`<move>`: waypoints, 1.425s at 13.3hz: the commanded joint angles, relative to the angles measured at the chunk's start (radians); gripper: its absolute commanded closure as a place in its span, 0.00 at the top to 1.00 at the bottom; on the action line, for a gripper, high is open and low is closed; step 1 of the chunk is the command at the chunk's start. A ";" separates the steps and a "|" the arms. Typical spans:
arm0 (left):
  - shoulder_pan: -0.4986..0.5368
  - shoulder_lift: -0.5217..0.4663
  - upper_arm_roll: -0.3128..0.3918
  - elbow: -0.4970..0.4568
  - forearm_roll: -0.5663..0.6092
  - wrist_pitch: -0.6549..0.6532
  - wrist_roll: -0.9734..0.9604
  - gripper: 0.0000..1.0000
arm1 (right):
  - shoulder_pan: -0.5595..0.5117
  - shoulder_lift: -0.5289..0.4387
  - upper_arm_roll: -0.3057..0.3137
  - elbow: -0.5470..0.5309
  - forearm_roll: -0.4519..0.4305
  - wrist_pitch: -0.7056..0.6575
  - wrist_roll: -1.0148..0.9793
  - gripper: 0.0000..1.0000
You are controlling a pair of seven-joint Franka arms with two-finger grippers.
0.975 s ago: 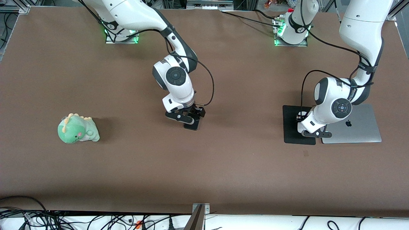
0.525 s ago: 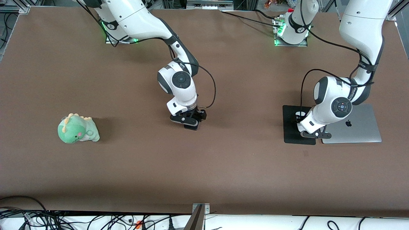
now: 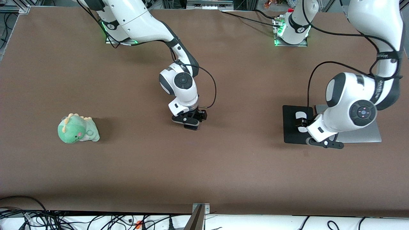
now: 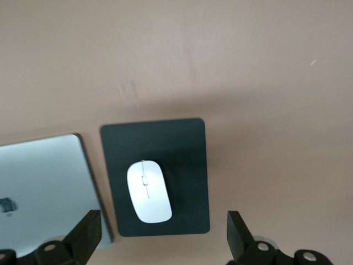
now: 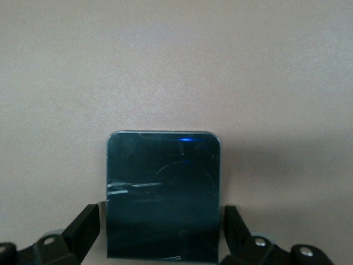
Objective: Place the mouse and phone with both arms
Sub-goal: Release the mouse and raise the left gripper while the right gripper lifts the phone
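The white mouse point(image 3: 299, 118) lies on the black mouse pad point(image 3: 291, 134); it also shows in the left wrist view point(image 4: 148, 191). My left gripper point(image 3: 324, 142) is open and empty, up in the air over the pad's edge nearest the front camera, apart from the mouse; its fingers point(image 4: 86, 238) stand wide. The black phone point(image 3: 192, 127) lies flat on the table mid-table. My right gripper point(image 3: 189, 122) is low over it and open. In the right wrist view its fingers point(image 5: 84, 227) stand on either side of the phone point(image 5: 162, 190) with small gaps.
A silver laptop point(image 3: 359, 136) lies closed beside the mouse pad, toward the left arm's end. A green plush dinosaur point(image 3: 77, 129) sits toward the right arm's end. The brown table point(image 3: 204, 166) has cables along its front edge.
My left arm has risen and drawn toward the front camera, leaving the mouse uncovered on the pad. My right gripper has come down over the phone.
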 commanded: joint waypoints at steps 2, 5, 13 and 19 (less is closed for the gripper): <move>0.002 0.014 -0.003 0.228 0.007 -0.233 0.015 1.00 | 0.009 0.016 -0.010 0.016 -0.022 0.011 0.004 0.96; 0.011 0.001 -0.002 0.310 0.015 -0.313 0.016 1.00 | 0.006 0.014 -0.013 0.015 -0.034 0.008 -0.002 0.69; 0.049 -0.377 0.070 0.033 -0.061 -0.323 0.016 1.00 | -0.092 -0.128 -0.033 0.010 -0.020 -0.234 -0.302 0.53; 0.038 -0.485 0.038 -0.134 -0.061 -0.207 0.015 1.00 | -0.320 -0.326 -0.033 -0.183 -0.014 -0.304 -0.721 0.53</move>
